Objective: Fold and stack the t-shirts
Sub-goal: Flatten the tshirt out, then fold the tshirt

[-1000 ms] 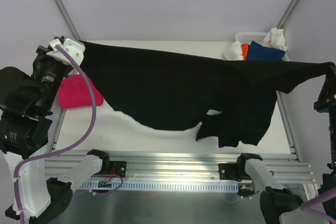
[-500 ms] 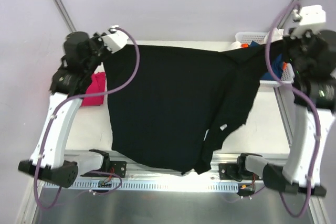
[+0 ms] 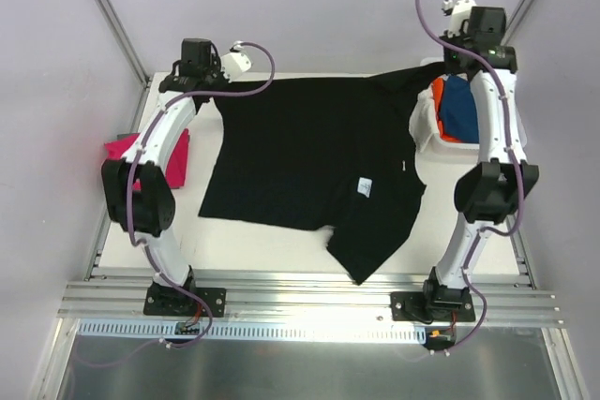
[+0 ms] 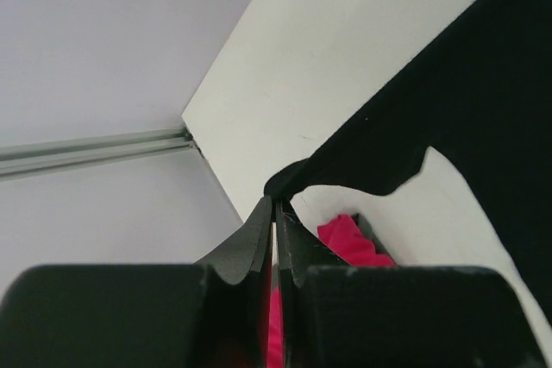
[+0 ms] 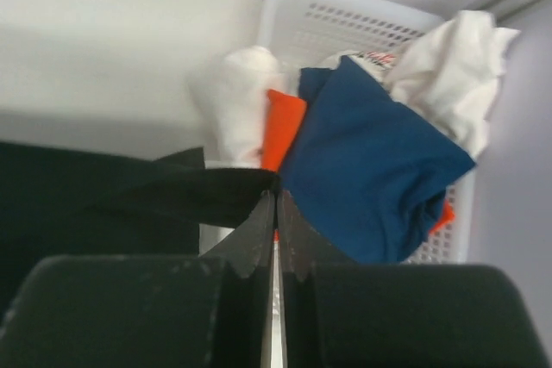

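Note:
The black t-shirt (image 3: pixel 309 161) hangs stretched between both grippers at the table's far edge, its lower part draping onto the table. My left gripper (image 3: pixel 200 81) is shut on its far left corner (image 4: pixel 289 180). My right gripper (image 3: pixel 457 67) is shut on its far right corner (image 5: pixel 233 191), above the basket. A magenta-pink t-shirt (image 3: pixel 141 156) lies folded at the left edge and shows in the left wrist view (image 4: pixel 349 239). Blue (image 5: pixel 371 170), orange (image 5: pixel 280 127) and white (image 5: pixel 453 62) t-shirts sit bunched in the basket.
The white lattice basket (image 3: pixel 424 128) stands at the far right corner and shows in the right wrist view (image 5: pixel 345 19). Grey walls close in the table at the back and sides. A metal rail (image 3: pixel 300 292) runs along the near edge.
Both arms have come down from high up, lowering the black t-shirt. Its lower part has come down onto the table.

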### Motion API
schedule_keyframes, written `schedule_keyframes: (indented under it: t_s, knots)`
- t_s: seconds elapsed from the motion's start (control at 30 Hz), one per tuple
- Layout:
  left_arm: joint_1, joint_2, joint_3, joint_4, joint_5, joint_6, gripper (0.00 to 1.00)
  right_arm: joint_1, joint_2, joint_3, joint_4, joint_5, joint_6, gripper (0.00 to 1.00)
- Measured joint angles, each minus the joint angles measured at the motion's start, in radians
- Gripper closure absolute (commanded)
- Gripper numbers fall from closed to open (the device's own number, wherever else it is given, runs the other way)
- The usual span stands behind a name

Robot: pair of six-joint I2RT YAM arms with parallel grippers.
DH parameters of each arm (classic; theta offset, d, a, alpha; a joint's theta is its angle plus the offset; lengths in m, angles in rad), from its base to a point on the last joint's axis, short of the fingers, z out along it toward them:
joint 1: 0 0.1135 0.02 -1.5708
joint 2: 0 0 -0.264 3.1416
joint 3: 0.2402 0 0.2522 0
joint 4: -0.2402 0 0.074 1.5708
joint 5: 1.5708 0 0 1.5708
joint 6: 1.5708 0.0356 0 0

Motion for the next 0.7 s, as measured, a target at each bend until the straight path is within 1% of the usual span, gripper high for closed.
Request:
schedule_keyframes:
  t_s: [0.1,0.3,0.5,0.7]
  knots:
    - [0.01,0.116,0.074,0.008,-0.006,0.008,1.0,0.034,0.083,0.019,0.016,0.0,-0.018,0.99]
    - [0.021,0.236,0.164,0.015,-0.013,0.047,1.0,0.102,0.199,0.041,0.028,0.003,-0.045,0.99]
    - [0.058,0.26,0.185,0.037,-0.022,0.085,1.0,0.142,0.273,0.077,0.043,0.014,-0.059,0.99]
    - [0.083,0.27,0.18,0.056,-0.029,0.114,1.0,0.16,0.284,0.071,0.047,0.018,-0.067,0.99]
